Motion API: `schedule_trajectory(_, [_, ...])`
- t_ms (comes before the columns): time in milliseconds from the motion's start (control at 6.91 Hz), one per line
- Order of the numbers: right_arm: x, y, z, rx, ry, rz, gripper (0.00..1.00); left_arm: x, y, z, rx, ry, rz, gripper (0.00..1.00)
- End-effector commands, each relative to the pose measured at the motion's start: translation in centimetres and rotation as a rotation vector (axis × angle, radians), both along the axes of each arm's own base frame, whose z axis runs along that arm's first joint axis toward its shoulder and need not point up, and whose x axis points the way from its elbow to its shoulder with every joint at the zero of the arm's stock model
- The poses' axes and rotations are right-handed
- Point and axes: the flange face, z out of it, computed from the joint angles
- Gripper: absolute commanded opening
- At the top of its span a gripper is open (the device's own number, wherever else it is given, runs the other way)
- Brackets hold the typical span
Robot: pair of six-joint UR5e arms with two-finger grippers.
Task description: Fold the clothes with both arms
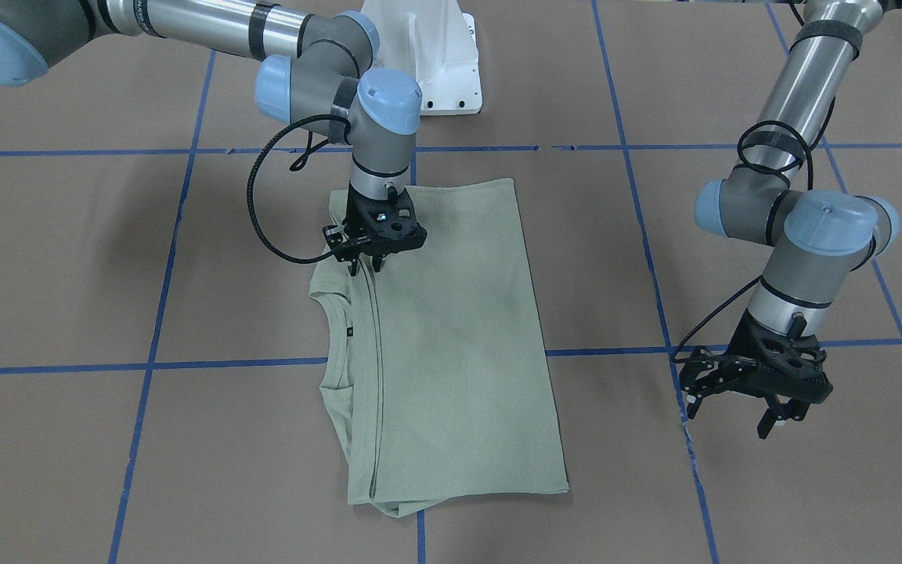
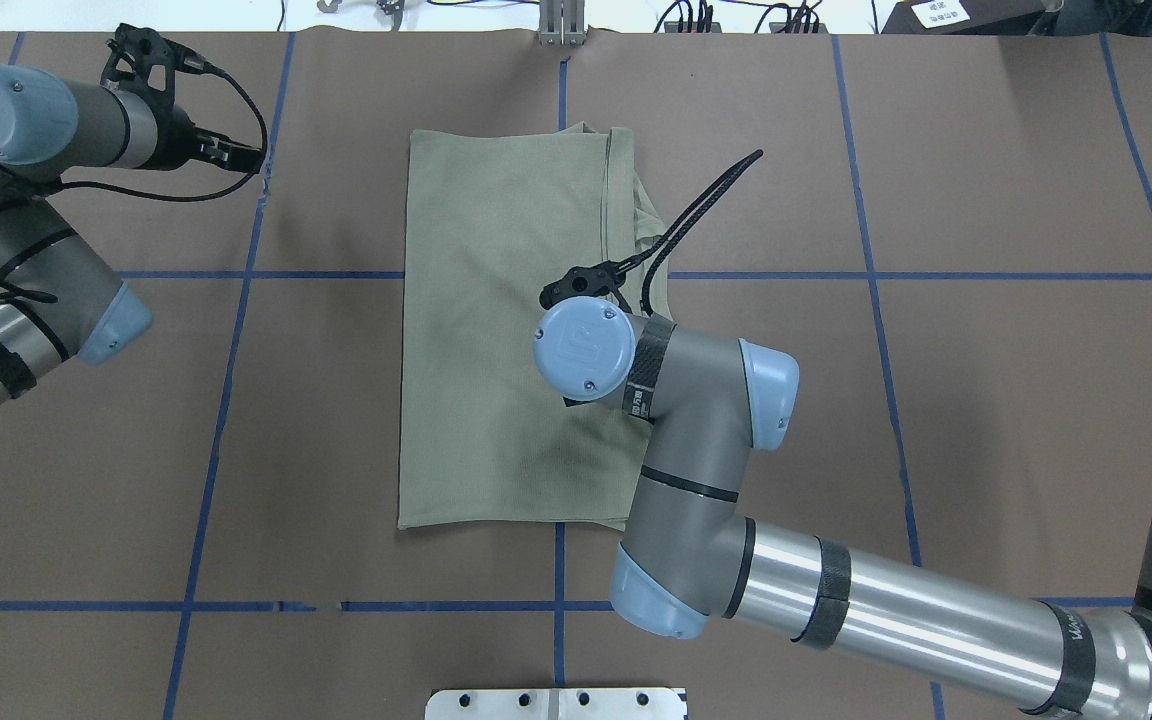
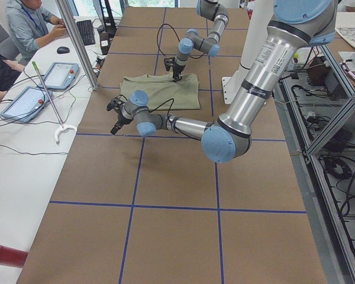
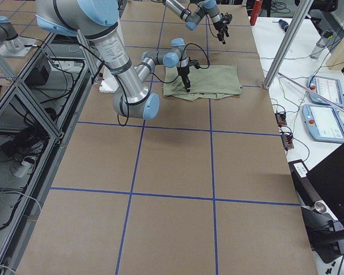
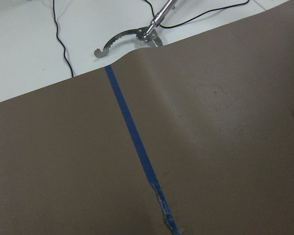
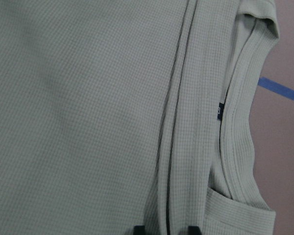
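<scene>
The pale sage-green shirt (image 1: 451, 337) lies flat in the middle of the table, folded lengthwise into a long rectangle; it also shows in the overhead view (image 2: 496, 330). Its neckline and dark label (image 1: 348, 330) are at the side under the right arm. My right gripper (image 1: 365, 268) hovers low over the long fold edge near the neckline. It is narrowly open, its fingertips (image 6: 138, 229) either side of the fold lines, and the shirt (image 6: 88, 122) is not lifted. My left gripper (image 1: 733, 415) is wide open and empty above bare table, well clear of the shirt.
The white pedestal base (image 1: 435, 55) stands at the robot's edge. Blue tape lines (image 5: 132, 137) cross the brown table cover. A metal grabber tool (image 5: 137, 34) lies just past the far edge. Operators and tablets (image 3: 59, 74) are at the side desk.
</scene>
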Motion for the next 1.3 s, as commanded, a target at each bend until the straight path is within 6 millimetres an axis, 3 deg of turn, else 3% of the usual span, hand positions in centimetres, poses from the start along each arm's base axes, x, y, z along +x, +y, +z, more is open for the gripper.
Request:
schedule_trajectory(0, [0.4,-0.3,-0.2,0.002,-0.006,0.005,0.00,0.0,0.0,0.1,-0.001,-0.001,0.000,1.00])
schedule_trajectory(289, [1.6,-0.2,1.3,-0.004,0.003,0.014,0.00,0.1,0.1,0.1,-0.001,-0.001,0.002,1.00])
schedule_trajectory(579, [5.5,0.9,3.5,0.001,-0.008,0.023,0.00,0.4,0.2,0.1,-0.001,-0.001,0.006,1.00])
schedule_trajectory(723, [6.1,1.2,4.7,-0.008,-0.002,0.033,0.00,0.4,0.2,0.1,-0.001,-0.001,0.006,1.00])
schedule_trajectory(868, [6.2,1.2,5.3,-0.012,0.000,0.040,0.57,0.5,0.3,0.1,-0.001,-0.001,0.008,1.00])
schedule_trajectory(1013, [5.9,1.4,5.2,-0.040,-0.014,0.078,1.00,0.5,0.3,0.1,-0.001,-0.001,0.008,1.00])
schedule_trajectory(1158, [6.5,0.4,4.2,-0.037,-0.034,0.097,1.00,0.5,0.3,0.1,-0.001,-0.001,0.008,1.00])
